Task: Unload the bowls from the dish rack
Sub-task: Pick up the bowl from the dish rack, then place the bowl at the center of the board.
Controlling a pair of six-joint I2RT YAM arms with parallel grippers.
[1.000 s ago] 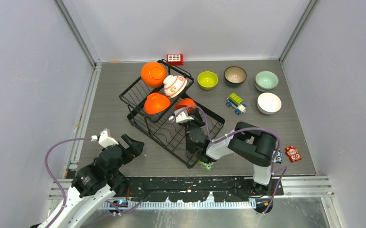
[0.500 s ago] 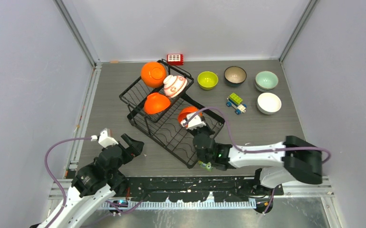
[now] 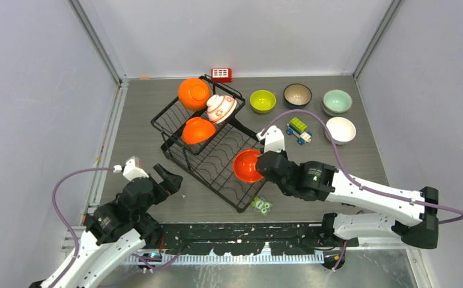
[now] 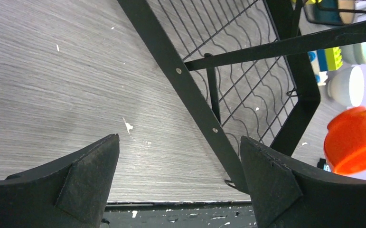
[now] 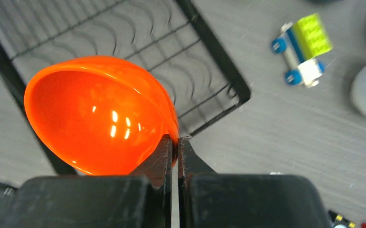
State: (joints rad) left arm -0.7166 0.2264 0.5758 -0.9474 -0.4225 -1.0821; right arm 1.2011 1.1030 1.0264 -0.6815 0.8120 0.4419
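Note:
The black wire dish rack (image 3: 214, 159) lies across the middle of the table. Its far section holds two orange bowls (image 3: 194, 93) (image 3: 197, 130) and a white floral bowl (image 3: 221, 108). My right gripper (image 5: 175, 142) is shut on the rim of a third orange bowl (image 5: 100, 114), which hangs tilted over the rack's near right corner (image 3: 248, 165). My left gripper (image 4: 179, 137) stands open and empty just off the rack's near left bar (image 4: 190, 85). Lime green (image 3: 262, 101), dark brown (image 3: 297, 94), mint (image 3: 337, 101) and white (image 3: 340, 130) bowls sit on the table at the far right.
A red gridded block (image 3: 221, 74) lies behind the rack. A toy car (image 3: 298, 129) stands between the rack and the white bowl. A small green toy figure (image 3: 262, 206) lies by the rack's near corner. Walls close in the table on three sides.
The right arm has swung out to the right and carried the orange bowl from the rack's middle to its near right corner. The left gripper has opened a little wider.

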